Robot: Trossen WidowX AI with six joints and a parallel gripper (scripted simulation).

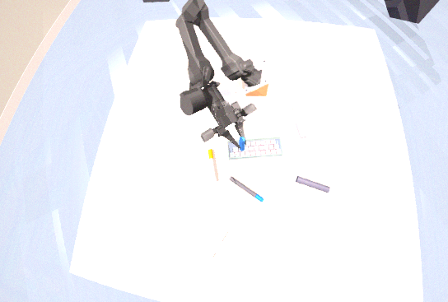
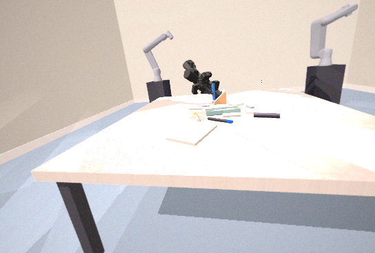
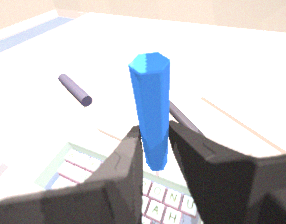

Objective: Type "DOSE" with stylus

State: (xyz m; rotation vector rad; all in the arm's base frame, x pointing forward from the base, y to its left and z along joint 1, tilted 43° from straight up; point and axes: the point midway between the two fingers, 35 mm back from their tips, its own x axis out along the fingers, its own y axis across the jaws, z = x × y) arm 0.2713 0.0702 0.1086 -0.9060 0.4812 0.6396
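The blue stylus [image 1: 242,145] [image 2: 214,92] [image 3: 153,95] stands nearly upright, held between the fingertips of my gripper [image 1: 241,141] [image 3: 155,131], which is shut on it. The gripper is over the left part of the keyboard [image 1: 278,150] [image 2: 223,112] [image 3: 53,166] as seen in the top view. The keyboard is a pale green-rimmed board with white keys. In the wrist view the stylus's lower end shows at the keyboard's far edge, beyond keys lettered O, N, U, A and H. Whether it touches a key I cannot tell. The fingers hide many of the keys.
A dark pen with a blue end [image 1: 246,188] [image 2: 220,120] and a dark cylinder [image 1: 313,184] [image 2: 267,115] [image 3: 75,90] lie beyond the keyboard. A yellow-ended stick [image 1: 215,168] lies left of it. An orange wedge [image 1: 259,90] [image 2: 221,99] stands near the arm. A flat pale board [image 2: 191,135] lies nearer the exterior camera.
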